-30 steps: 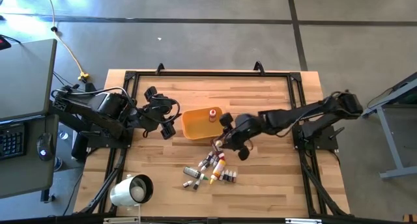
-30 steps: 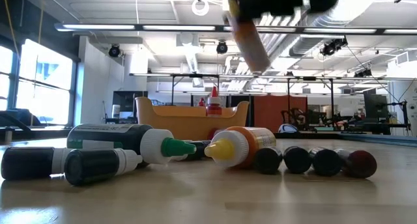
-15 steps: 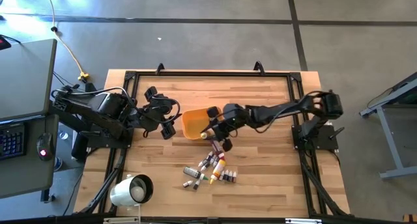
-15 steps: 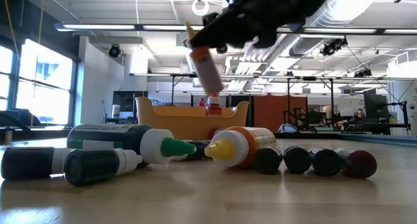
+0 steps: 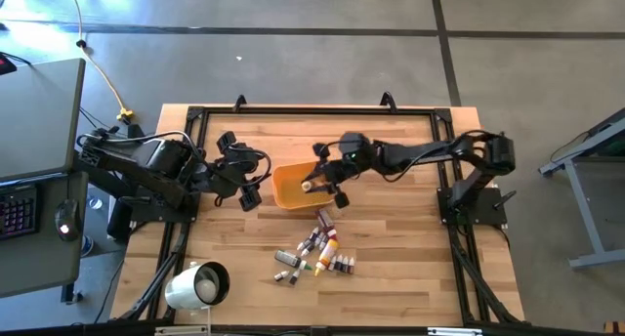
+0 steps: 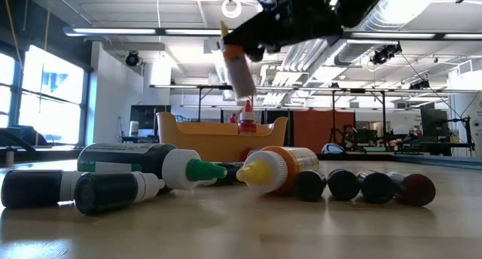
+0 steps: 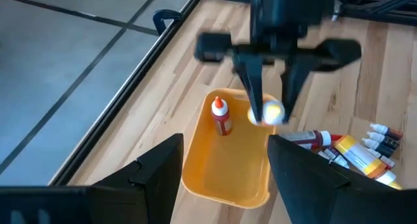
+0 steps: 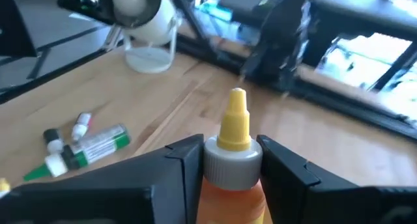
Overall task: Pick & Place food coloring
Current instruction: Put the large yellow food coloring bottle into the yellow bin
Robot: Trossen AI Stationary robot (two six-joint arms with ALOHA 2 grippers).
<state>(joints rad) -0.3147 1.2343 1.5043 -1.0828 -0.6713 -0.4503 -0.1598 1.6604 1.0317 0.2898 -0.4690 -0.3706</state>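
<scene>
- High view: right tool (image 5: 315, 180) over the orange tray (image 5: 288, 191), pinching a yellow-capped bottle (image 5: 308, 186) above the tray's inside. A red bottle (image 5: 318, 170) stands upright in the tray's far corner.
- High view: rest of the food coloring pile (image 5: 317, 252) lies on the desk (image 5: 391, 238) on the near side of the tray, apart from it. Left tool (image 5: 251, 183) waits just beside the tray's left edge; fingers spread. White lamp-like object (image 5: 200, 285) at the near left corner of the desk.
- Low view: right tool up high, gripping the bottle (image 6: 237, 67) tilted, above the tray (image 6: 218, 138). Red bottle (image 6: 247, 117) upright inside. Pile in front: green-tipped bottle (image 6: 143, 163), yellow-tipped orange bottle (image 6: 277, 169), dark tubes (image 6: 365, 185) on their sides.
- Left wrist view: left tool's own fingers (image 7: 159, 165) held apart, nothing between. Opposite, right tool (image 7: 267, 113) pinches the bottle (image 7: 266, 112) over the tray (image 7: 225, 178); red bottle (image 7: 221, 116) upright in it. Pile (image 7: 355, 152) just beside the tray.
- Right wrist view: both fingers (image 8: 179, 160) pressed against the white collar of the orange bottle (image 8: 233, 142), yellow tip up. Few loose bottles (image 8: 81, 146) on the desk, white lamp-like object (image 8: 146, 22) beyond.
</scene>
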